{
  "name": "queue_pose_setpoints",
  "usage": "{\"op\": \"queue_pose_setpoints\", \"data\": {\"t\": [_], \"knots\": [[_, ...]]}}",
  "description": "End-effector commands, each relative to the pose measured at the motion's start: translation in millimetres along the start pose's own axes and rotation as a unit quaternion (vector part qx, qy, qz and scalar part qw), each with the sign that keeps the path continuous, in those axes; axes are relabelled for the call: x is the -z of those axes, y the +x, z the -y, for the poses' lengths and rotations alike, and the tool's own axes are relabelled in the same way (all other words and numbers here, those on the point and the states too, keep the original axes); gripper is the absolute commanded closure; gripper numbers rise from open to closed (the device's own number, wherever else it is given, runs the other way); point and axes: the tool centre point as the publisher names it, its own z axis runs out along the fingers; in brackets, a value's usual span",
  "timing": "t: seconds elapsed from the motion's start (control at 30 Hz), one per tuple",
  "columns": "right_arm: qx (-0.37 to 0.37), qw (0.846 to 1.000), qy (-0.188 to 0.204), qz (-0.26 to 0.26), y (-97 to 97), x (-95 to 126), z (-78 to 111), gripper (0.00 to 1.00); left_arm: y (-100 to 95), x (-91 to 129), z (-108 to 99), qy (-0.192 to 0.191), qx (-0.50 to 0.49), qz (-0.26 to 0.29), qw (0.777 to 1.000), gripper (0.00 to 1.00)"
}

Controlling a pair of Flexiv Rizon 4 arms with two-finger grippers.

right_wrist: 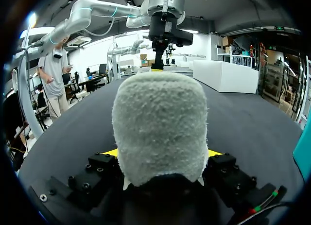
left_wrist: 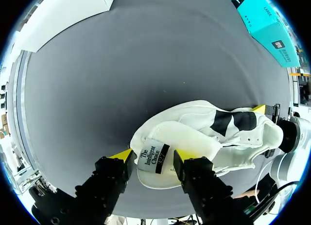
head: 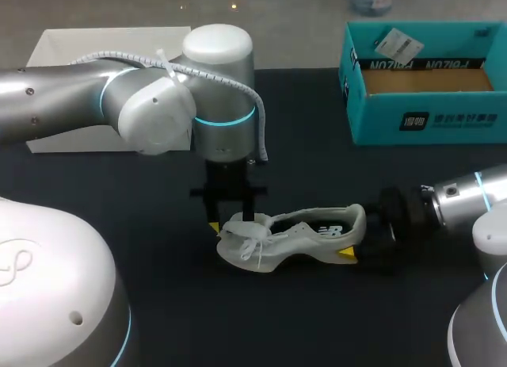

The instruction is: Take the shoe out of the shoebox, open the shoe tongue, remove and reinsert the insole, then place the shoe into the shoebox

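A white sneaker point(head: 297, 238) stands upright on the black table point(head: 119, 193), toe toward my left arm. My left gripper point(head: 230, 223) hangs straight down over the shoe's front. In the left wrist view its fingers point(left_wrist: 124, 157) stand apart on either side of the white tongue point(left_wrist: 154, 159), which carries a printed label. My right gripper point(head: 352, 244) comes in low from the right with the heel between its yellow tips. In the right wrist view the fuzzy heel point(right_wrist: 160, 123) fills the space between both fingers of that gripper point(right_wrist: 161, 154), which press it from two sides.
The open teal shoebox point(head: 424, 117) stands at the back right, a tag resting on its far rim; it also shows in the left wrist view point(left_wrist: 265, 25). A flat white box point(head: 79, 54) lies at the back left, partly behind my left arm.
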Motion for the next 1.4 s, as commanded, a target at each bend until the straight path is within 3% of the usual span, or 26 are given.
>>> {"op": "queue_pose_setpoints", "data": {"t": [0.03, 0.33, 0.5, 0.63, 0.67, 0.7, 0.77, 0.8, 0.9, 1.4], "knots": [[0.0, 1.0, 0.001, 0.001, -1.4, -2.2, 4.5, 1.0, -4.5, 17.6, -6.5, 0.009, -0.011, -0.012, 1.0, 0.0], [0.0, 1.0, 0.001, 0.001, -1.4, -2.2, 4.5, 1.0, -0.9, 55.3, -12.8, 0.026, -0.077, -0.036, 0.996, 0.0], [0.0, 1.0, 0.001, 0.001, -1.4, -2.2, 4.5, 1.0, 7.8, 69.6, -11.2, 0.032, -0.204, -0.038, 0.978, 0.0], [0.0, 1.0, 0.001, 0.001, -1.4, -2.2, 4.5, 1.0, 14.9, 78.8, -13.1, 0.009, -0.399, -0.008, 0.917, 0.0], [0.0, 1.0, 0.001, 0.001, -1.4, -2.2, 4.5, 1.0, 15.5, 80.1, -13.9, 0.03, -0.442, 0.006, 0.897, 0.0], [0.0, 1.0, 0.001, 0.001, -1.4, -2.2, 4.5, 1.0, 16.1, 82.2, -13.9, 0.015, -0.485, 0.008, 0.874, 0.0], [0.0, 1.0, 0.001, 0.001, -1.4, -2.2, 4.5, 1.0, 17.0, 84.1, -12.9, 0.05, -0.545, 0.045, 0.836, 0.0], [0.0, 1.0, 0.001, 0.001, -1.4, -2.2, 4.5, 1.0, 16.7, 86.4, -12.0, 0.033, -0.575, 0.042, 0.816, 0.0], [0.0, 1.0, 0.001, 0.001, -1.4, -2.2, 4.5, 1.0, 14.4, 98.6, -12.3, 0.056, -0.639, 0.054, 0.765, 0.0], [0.0, 1.0, 0.001, 0.001, -1.4, -2.2, 4.5, 1.0, 14.4, 98.6, -12.3, 0.056, -0.639, 0.054, 0.765, 0.0]]}}
